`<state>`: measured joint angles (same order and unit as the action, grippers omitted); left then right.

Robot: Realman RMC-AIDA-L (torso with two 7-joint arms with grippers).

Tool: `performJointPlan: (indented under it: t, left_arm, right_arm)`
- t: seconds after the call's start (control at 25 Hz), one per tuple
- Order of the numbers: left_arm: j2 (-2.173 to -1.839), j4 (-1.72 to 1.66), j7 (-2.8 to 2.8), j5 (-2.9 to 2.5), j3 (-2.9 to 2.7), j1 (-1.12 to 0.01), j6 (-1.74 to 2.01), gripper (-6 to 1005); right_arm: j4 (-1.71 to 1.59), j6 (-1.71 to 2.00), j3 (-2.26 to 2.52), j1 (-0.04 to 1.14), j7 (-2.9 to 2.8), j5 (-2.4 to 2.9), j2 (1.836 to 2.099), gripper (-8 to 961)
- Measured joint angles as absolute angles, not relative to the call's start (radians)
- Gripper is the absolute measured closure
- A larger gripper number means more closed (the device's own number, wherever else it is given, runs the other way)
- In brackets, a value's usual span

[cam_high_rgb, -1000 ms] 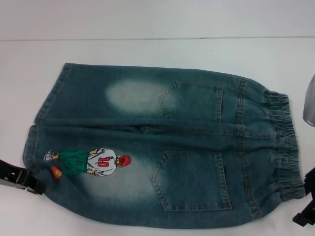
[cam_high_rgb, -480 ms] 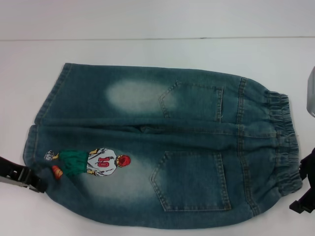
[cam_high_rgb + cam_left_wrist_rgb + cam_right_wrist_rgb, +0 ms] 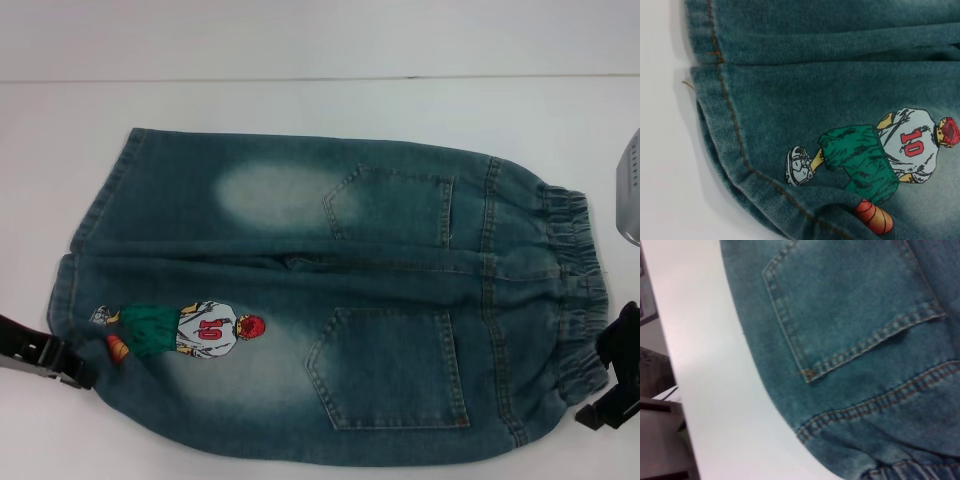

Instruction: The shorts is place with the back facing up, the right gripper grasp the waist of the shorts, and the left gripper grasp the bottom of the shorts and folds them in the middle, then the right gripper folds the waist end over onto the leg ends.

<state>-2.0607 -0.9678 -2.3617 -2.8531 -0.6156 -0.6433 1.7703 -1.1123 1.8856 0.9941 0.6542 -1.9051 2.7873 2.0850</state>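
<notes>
Blue denim shorts (image 3: 330,300) lie flat on the white table, back pockets up. The elastic waist (image 3: 580,290) is at the right and the leg hems (image 3: 75,290) at the left. The near leg carries an embroidered basketball player (image 3: 180,330). My left gripper (image 3: 60,368) sits at the near leg's hem corner, touching the cloth. My right gripper (image 3: 612,385) is against the near end of the waist. The left wrist view shows the hem (image 3: 725,125) and the player (image 3: 880,150). In the right wrist view are a back pocket (image 3: 850,305) and a strip of waistband (image 3: 910,470).
The white table (image 3: 300,100) runs back to a pale wall. A grey part of my right arm shows at the right edge. In the right wrist view the table's edge (image 3: 670,390) drops off beside the shorts, with dark furniture beyond it.
My right gripper has moved in toward the waist, and the near waist corner is pushed in slightly. The left gripper has stayed at the hem.
</notes>
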Motion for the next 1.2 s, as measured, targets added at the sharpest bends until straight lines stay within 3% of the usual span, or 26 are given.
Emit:
performJointPlan:
  t: [0.2,0.84,1.2]
  left_arm:
    - [-2.06,-0.967,-2.365,-2.853,-0.617,-0.644,1.77,920]
    - [-2.059,-0.958,-2.358,-2.84,-0.61,-0.643,1.741,921]
    - [-2.052,-0.96,-2.343,-2.747,-0.613,-0.661,1.622,920]
  right_arm:
    - [-1.111,1.871,0.994,0.651,-1.902,2.786,2.084,164]
    - [-1.117,1.839,0.933,0.644,-1.871,2.785,2.083,862]
    - [-1.178,1.747,0.774,0.592,-1.843,2.565,2.074,907]
